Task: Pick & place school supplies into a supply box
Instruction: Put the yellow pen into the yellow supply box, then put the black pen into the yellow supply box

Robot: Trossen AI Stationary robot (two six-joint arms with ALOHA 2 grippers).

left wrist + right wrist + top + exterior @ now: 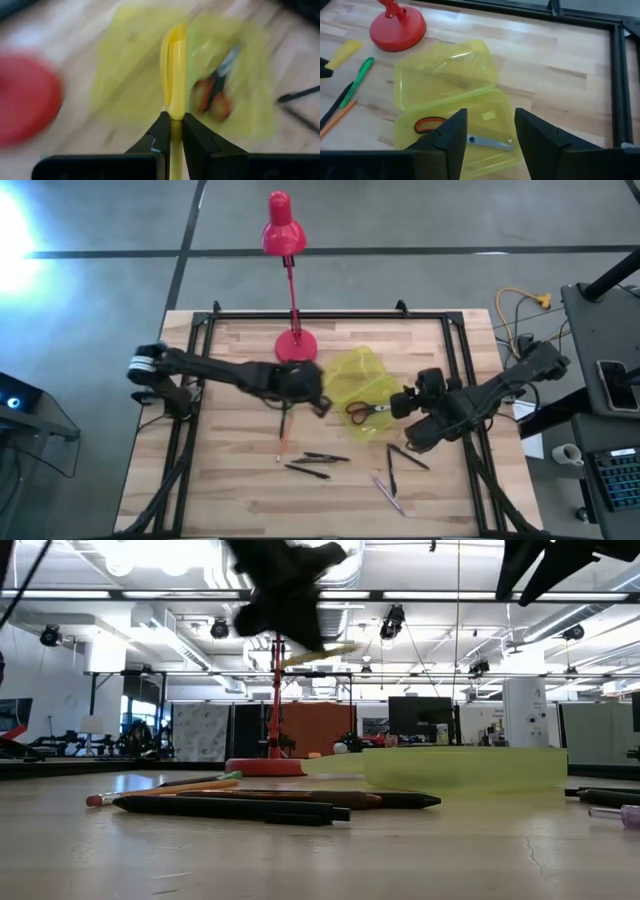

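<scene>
The supply box (362, 385) lies open on the table's middle, a translucent yellow case; it also shows in the right wrist view (447, 82). Red-handled scissors (368, 410) lie inside it. My left gripper (322, 406) is shut on a yellow pen (173, 65) above the box's left edge, high over the table in the low view (285, 590). My right gripper (490, 117) is open and empty over the box's right part (400, 406). An orange pencil (283, 442), a green pen (360, 75), black pens (320, 458) and a pink pen (388, 492) lie on the table. My left gripper pinches the yellow pen's shaft (173, 114) between its two fingers. The pen lies along the fingers and sticks out past their tips toward the box. It is lifted clear of the table and nearly level in the low view (320, 653).
A red desk lamp stands with its base (296, 345) just behind the box's left corner, its head (281, 225) past the far edge. A black frame (320, 315) runs around the tabletop. More black pens (408, 457) lie near my right arm.
</scene>
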